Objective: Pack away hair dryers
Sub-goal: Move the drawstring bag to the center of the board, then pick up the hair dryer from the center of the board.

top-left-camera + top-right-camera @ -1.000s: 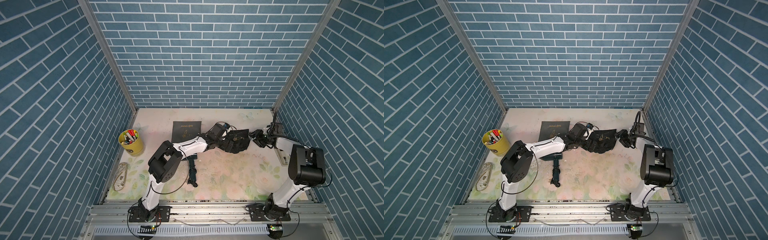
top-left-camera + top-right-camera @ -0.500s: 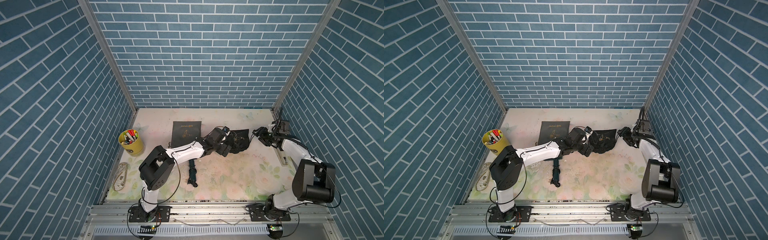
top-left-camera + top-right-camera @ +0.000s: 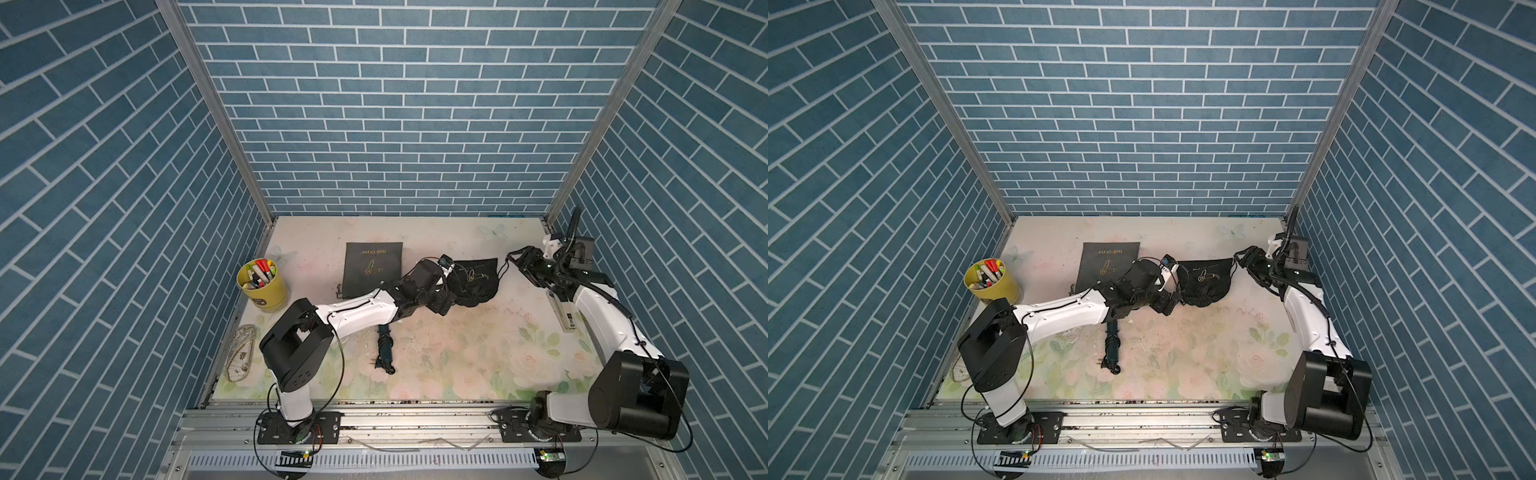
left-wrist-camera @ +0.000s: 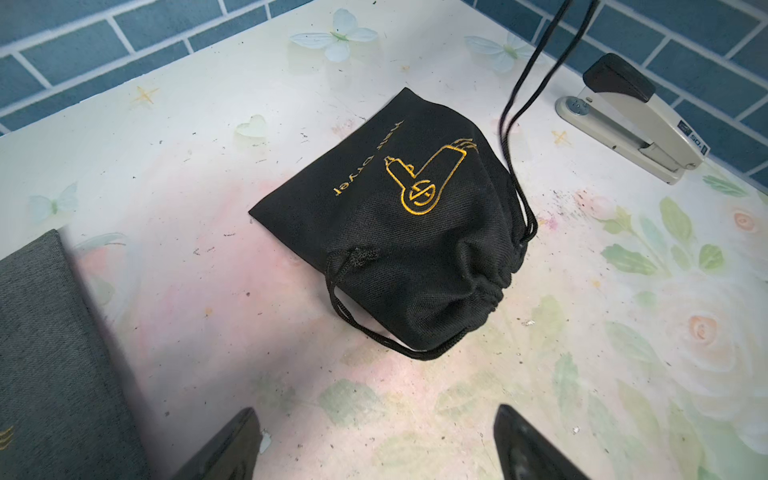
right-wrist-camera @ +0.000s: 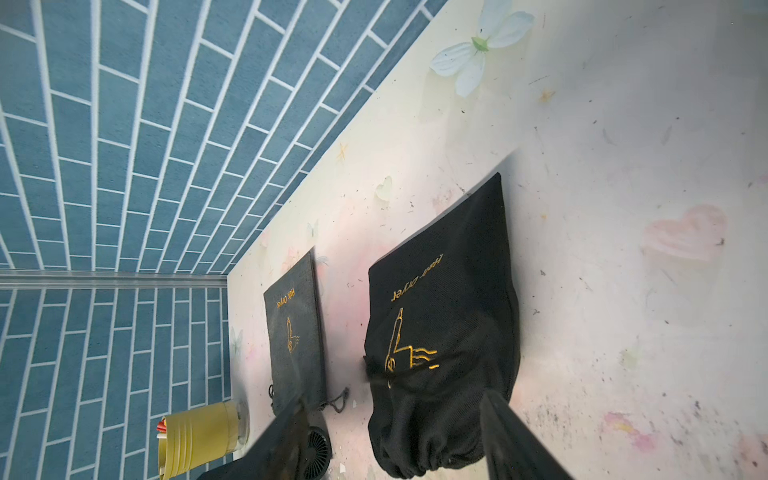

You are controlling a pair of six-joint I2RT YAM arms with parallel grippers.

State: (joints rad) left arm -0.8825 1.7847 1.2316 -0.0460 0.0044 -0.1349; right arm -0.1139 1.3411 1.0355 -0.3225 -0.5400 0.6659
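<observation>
Lying on the worktop [image 3: 457,353], head hidden under the left arm [image 3: 357,316]: teal dryer [image 3: 384,347], cord bundled. Beyond it, black pouch [image 4: 407,249], bulging, mouth cinched; grey pouch [image 3: 373,270] flat alongside. Left fingers [image 4: 232,449] spread, empty, near the black pouch. Right fingers [image 5: 511,436] spread too; drawstring [image 4: 523,83] rising toward them, contact unclear.

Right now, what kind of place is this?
Probably a staged robot test booth, not a real room: brick-print wall panels enclose a floral-covered table, and the left arm and right arm are bolted to an aluminium rail at its front.
</observation>
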